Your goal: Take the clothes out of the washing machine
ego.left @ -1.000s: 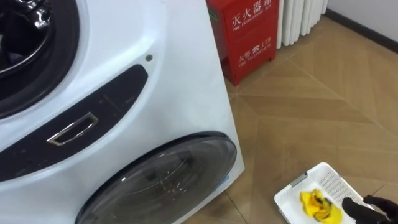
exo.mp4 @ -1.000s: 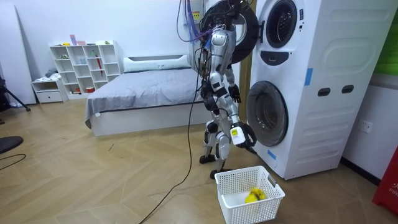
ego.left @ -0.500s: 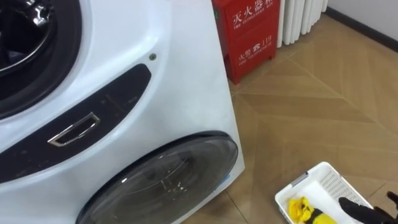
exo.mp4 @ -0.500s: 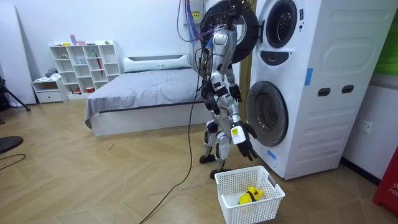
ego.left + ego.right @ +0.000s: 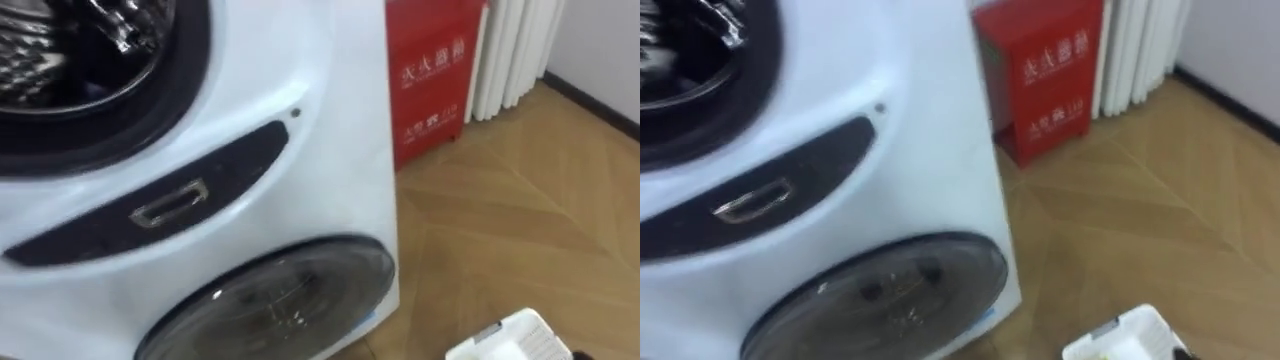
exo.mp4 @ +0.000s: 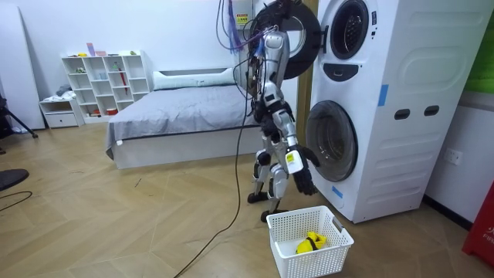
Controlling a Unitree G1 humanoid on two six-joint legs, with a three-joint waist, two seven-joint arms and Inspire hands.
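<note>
The stacked white washing machine [image 6: 401,100] rises just past the right hand [image 6: 303,183], on the room view's right. Its front face is the nearest hard edge. The robot stands close before it, facing it. The upper round door [image 6: 306,32] is swung open at head height, well above the hand. In the eye views the open upper drum [image 5: 80,60] shows its dark mouth and metal wall. The lower glass door [image 5: 280,300] is closed and sits level with the hand, just beyond it.

A bed [image 6: 177,116] lies well behind the hand, with a white shelf unit [image 6: 104,77] farther off at the wall. Between them and the robot, the wooden floor [image 6: 116,224] lies bare and wide. Past the machine's far corner stand a red cabinet [image 5: 430,80] and a white radiator [image 5: 515,50], with open floor in front of them.

A white mesh basket [image 6: 289,259] stands on the floor directly below the hand, close to the machine's foot but apart from it. The yellow cloth [image 6: 311,242] lies bunched inside the basket, well beneath the hand and not touching it.

The right hand hangs at the robot's side above the basket. Its fingers point loosely downward and hold nothing.
</note>
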